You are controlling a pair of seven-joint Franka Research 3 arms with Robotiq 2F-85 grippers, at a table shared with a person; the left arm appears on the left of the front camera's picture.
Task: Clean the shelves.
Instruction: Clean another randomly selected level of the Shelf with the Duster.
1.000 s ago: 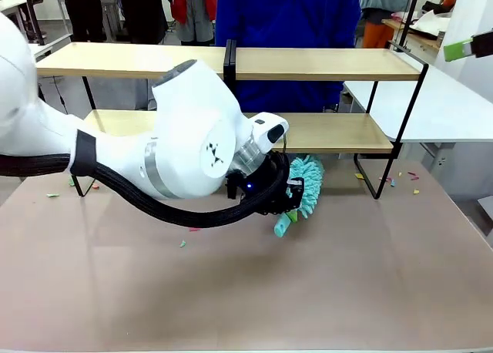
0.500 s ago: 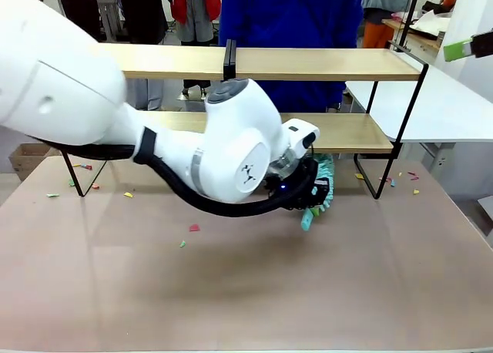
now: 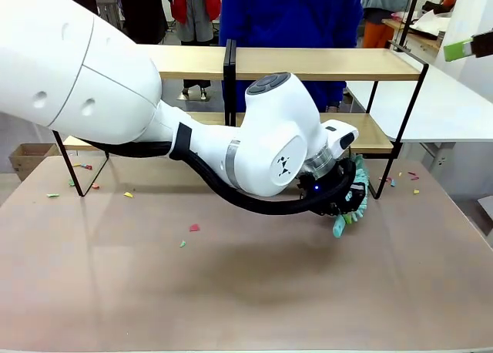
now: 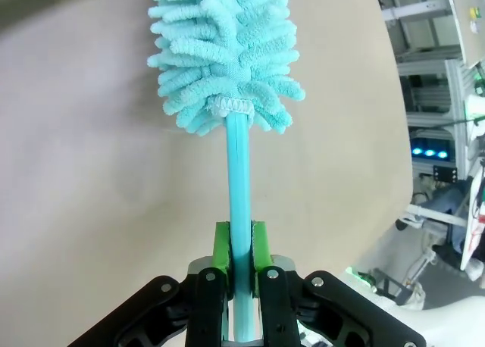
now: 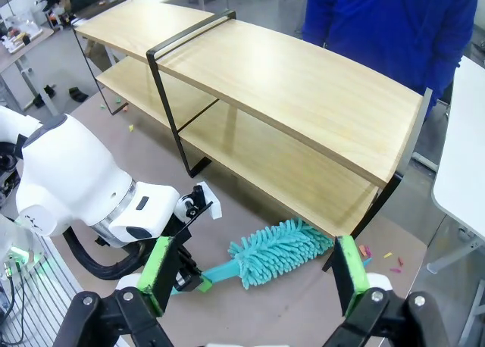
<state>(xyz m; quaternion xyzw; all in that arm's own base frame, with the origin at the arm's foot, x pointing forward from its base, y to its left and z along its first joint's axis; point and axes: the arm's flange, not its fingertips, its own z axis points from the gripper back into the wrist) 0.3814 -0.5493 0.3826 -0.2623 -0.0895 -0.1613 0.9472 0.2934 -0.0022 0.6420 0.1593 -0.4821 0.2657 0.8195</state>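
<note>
Your left pincer (image 4: 241, 267) is clamped tight on a teal duster (image 4: 223, 48) beside the shelves (image 5: 288, 82); your right pincer (image 5: 254, 275) gapes wide, empty; no legible writing.

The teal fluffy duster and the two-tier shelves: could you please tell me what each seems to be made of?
The teal fluffy duster looks like soft chenille microfibre, judging by its matte looped tufts, on a smooth, probably plastic, handle. The two-tier shelves appear to be light wood or laminate boards with faint grain, in a thin black, likely metal, frame.

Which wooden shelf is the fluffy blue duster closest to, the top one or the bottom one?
The bottom light-wood shelf board. The fluffy turquoise microfibre duster lies low beside its front edge near the rack's end, while the top light-wood shelf board sits well above it.
</note>
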